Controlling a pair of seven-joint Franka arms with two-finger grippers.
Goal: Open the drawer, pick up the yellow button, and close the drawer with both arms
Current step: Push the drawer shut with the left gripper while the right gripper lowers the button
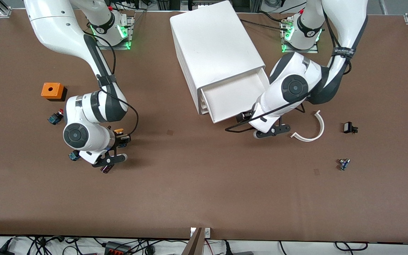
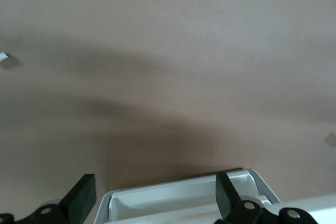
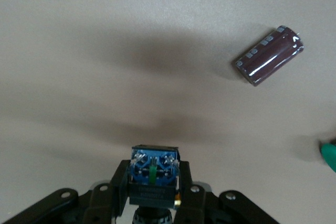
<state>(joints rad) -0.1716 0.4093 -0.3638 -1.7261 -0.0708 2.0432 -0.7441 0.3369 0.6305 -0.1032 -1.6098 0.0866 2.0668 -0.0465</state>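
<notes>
Though clamped, button (image 3: 152,174): blue base, black collar, orange-yellow cap.

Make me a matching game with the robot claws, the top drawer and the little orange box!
Things:
1. left claw
2. right claw
3. drawer
4. orange box

States:
A. pulled out of the white cabinet
B. shut on the button
C. sitting on the table toward the right arm's end
D. open, at the drawer's front

Pairs: 1-D, 2-B, 3-A, 4-C
</notes>
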